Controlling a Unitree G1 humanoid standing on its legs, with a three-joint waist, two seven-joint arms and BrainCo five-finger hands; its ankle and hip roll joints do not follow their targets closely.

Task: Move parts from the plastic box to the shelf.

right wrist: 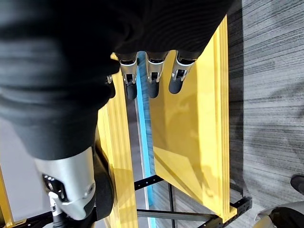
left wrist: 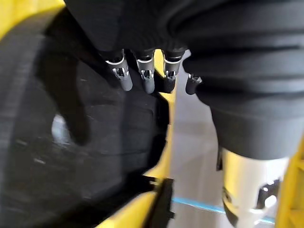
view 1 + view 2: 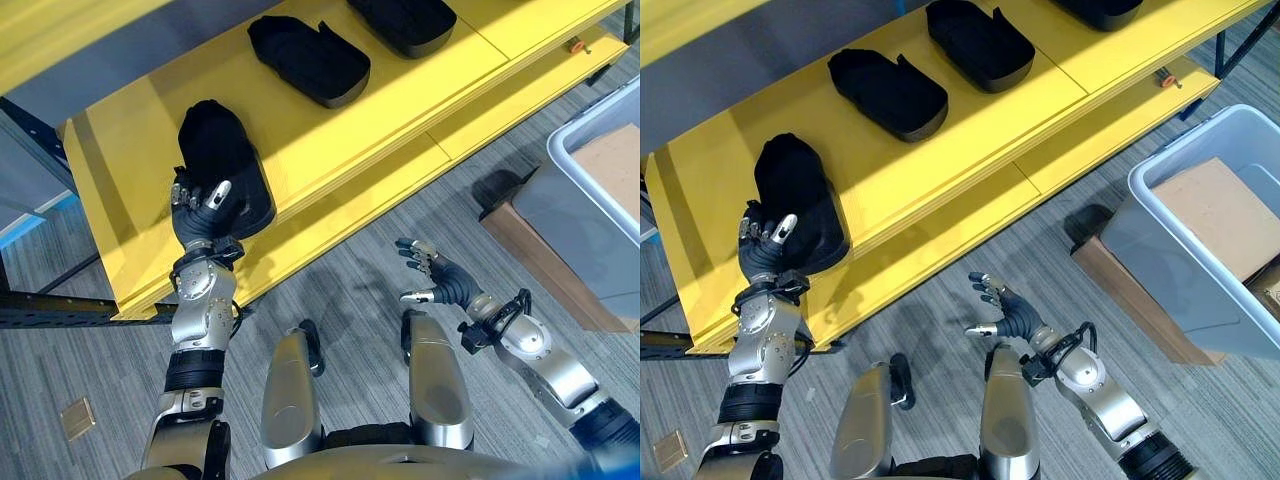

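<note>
Left eye view: left hand [image 3: 203, 205] rests on black part [image 3: 218, 150] at near edge of yellow shelf [image 3: 330, 130]; fingers spread open against part, not gripping it. Two more black parts [image 3: 888, 92] lie farther along shelf, third cut off by frame edge. Right hand [image 3: 1002, 312] hovers over grey floor, fingers loosely spread, holding nothing. Plastic box [image 3: 1185, 240] stands right, partly cropped, cardboard inside; remaining contents unclear.
</note>
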